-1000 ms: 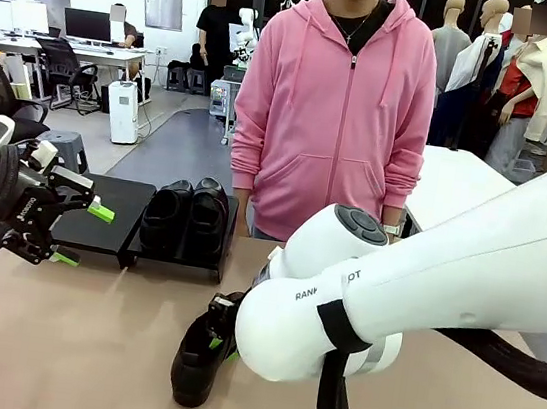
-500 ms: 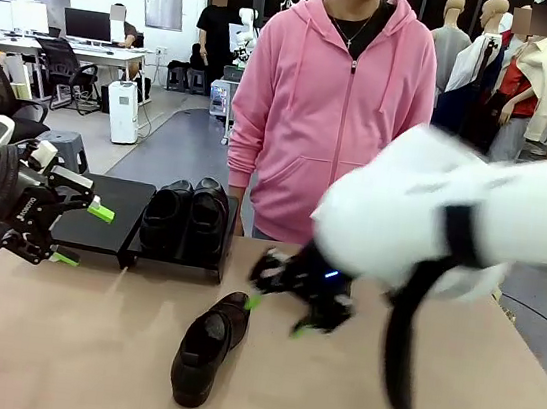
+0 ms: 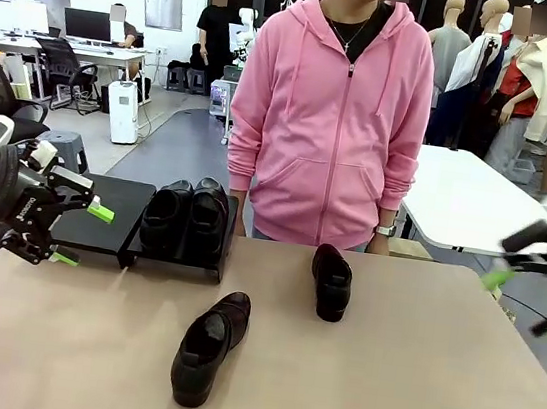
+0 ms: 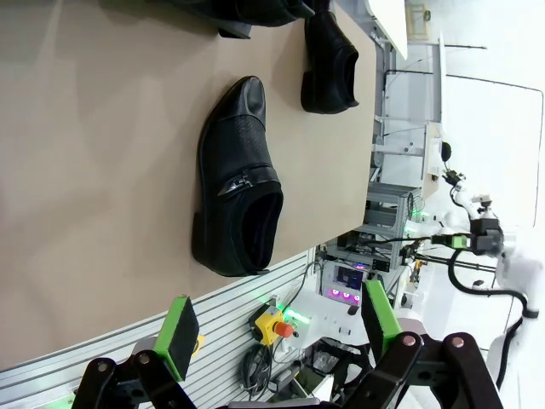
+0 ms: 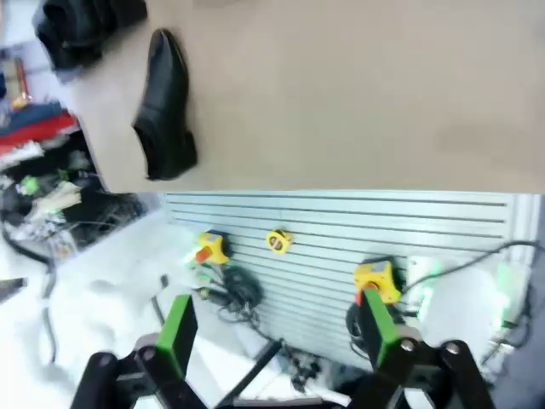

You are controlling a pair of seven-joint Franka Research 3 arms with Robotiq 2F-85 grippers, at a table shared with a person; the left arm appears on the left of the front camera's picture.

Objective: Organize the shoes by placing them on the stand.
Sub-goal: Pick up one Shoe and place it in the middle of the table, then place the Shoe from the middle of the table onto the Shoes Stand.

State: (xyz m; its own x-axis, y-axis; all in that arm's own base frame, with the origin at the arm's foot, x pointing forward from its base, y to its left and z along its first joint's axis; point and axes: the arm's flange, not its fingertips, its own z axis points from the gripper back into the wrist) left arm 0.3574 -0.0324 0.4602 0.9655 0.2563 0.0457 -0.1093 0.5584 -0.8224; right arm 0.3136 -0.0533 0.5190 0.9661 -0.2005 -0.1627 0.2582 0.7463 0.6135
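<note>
Two black shoes (image 3: 187,215) sit as a pair on the right platform of the stand (image 3: 173,260); its left platform (image 3: 112,205) is bare. A third shoe (image 3: 206,347) (image 4: 238,179) (image 5: 166,106) lies on the table's near middle, toe pointing away. The fourth shoe (image 3: 331,281) (image 4: 330,55) lies near the far edge. My left gripper (image 3: 84,235) (image 4: 281,328) hovers open at the table's left edge, in front of the bare platform. At the far right, off the table, my right gripper (image 3: 525,303) (image 5: 278,331) is blurred and open, holding nothing.
A person in a pink hoodie (image 3: 330,121) stands at the far side behind the fourth shoe, arms down. A white table (image 3: 456,193) stands behind on the right. Bare tabletop (image 3: 411,384) spreads across the right half.
My right arm let go of the near shoe, opened, and swung from the table's middle out to the right edge, uncovering the fourth shoe. The left arm has stayed still.
</note>
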